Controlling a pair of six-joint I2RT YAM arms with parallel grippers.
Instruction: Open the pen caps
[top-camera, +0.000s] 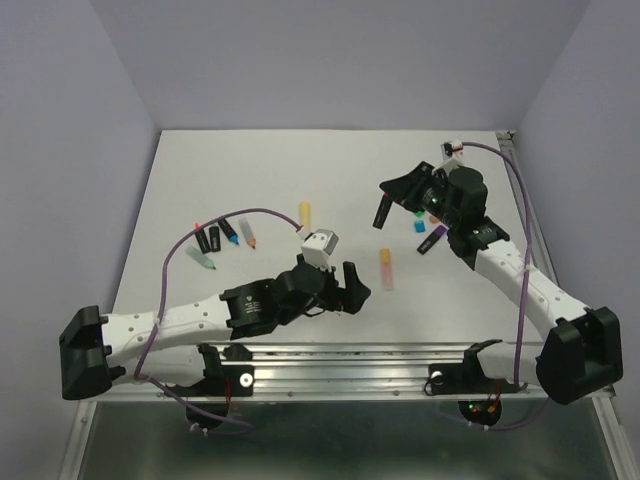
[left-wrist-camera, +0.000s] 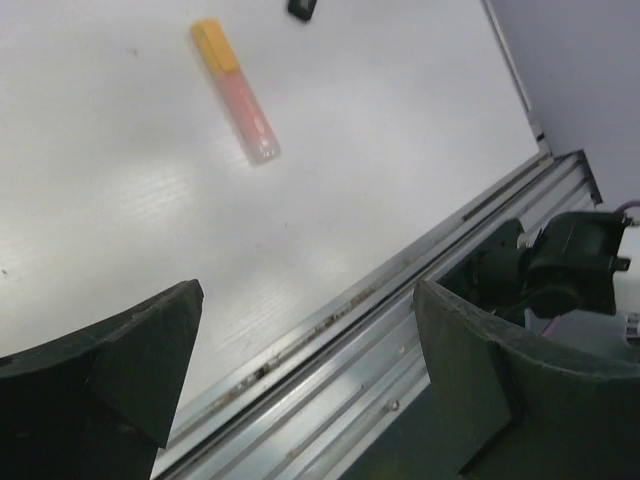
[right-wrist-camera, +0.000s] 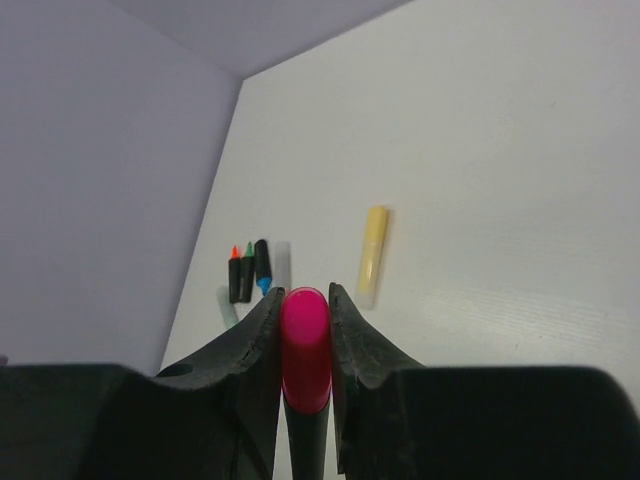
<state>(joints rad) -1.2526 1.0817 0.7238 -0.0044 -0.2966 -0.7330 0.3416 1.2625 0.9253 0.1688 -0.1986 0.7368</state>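
My right gripper (top-camera: 386, 197) is shut on a black pen with a pink cap (right-wrist-camera: 305, 345); the cap sits squeezed between both fingers and the body (top-camera: 381, 213) hangs below. My left gripper (top-camera: 354, 288) stands open and empty near the table's front rail, fingers (left-wrist-camera: 130, 350) wide apart. An orange-capped pink highlighter (top-camera: 386, 268) lies just right of it, also seen in the left wrist view (left-wrist-camera: 236, 92). A pale yellow highlighter (top-camera: 305, 213) lies mid-table with its cap on. Loose green (top-camera: 418, 214) and blue (top-camera: 409, 226) caps lie under the right arm.
Several uncapped pens (top-camera: 225, 238) lie in a cluster at the left, seen far off in the right wrist view (right-wrist-camera: 247, 270). A dark pen with a purple end (top-camera: 430, 240) rests beside the right arm. The metal rail (left-wrist-camera: 400, 330) runs along the near edge.
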